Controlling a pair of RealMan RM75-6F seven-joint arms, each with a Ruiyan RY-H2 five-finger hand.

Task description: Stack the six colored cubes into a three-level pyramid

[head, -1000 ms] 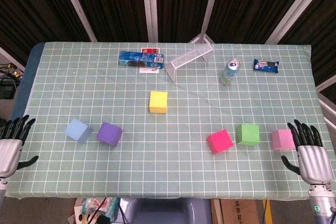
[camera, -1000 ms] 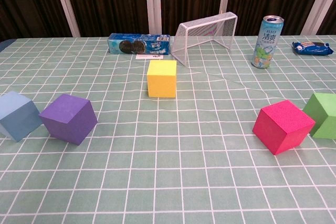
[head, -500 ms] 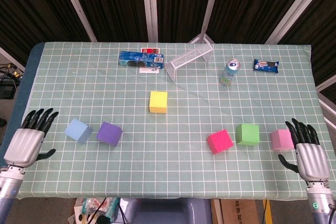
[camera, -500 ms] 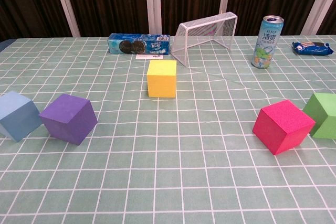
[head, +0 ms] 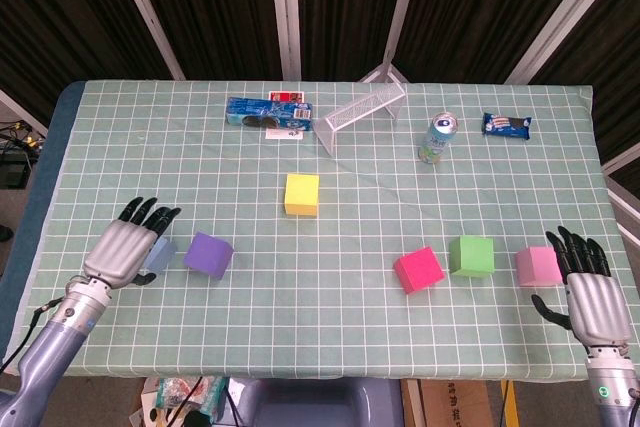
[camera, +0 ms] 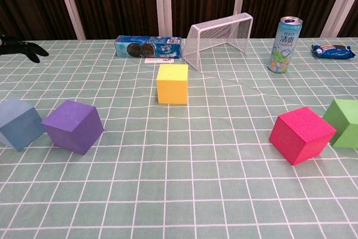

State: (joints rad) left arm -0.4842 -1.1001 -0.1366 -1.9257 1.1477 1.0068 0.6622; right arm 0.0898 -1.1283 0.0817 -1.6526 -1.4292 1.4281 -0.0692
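Six cubes lie apart on the green checked cloth. A light blue cube (head: 160,256) (camera: 19,123) and a purple cube (head: 208,254) (camera: 73,126) sit at the left. The yellow cube (head: 301,194) (camera: 172,83) is in the middle. At the right are a red cube (head: 418,270) (camera: 302,134), a green cube (head: 471,256) (camera: 345,122) and a pink cube (head: 538,266). My left hand (head: 130,242) hovers over the light blue cube and partly covers it, fingers spread, holding nothing; its fingertips (camera: 22,47) show in the chest view. Empty and open, my right hand (head: 588,287) is just right of the pink cube.
Along the far side lie a blue cookie packet (head: 265,112) (camera: 148,47), a small white toy goal (head: 362,107) (camera: 219,32), an upright drink can (head: 437,138) (camera: 285,44) and a small blue snack packet (head: 506,125) (camera: 333,51). The table's front edge runs just below both hands.
My left hand has moved right and forward from the table's left edge to above the light blue cube. The right hand has barely shifted. No cube has moved.
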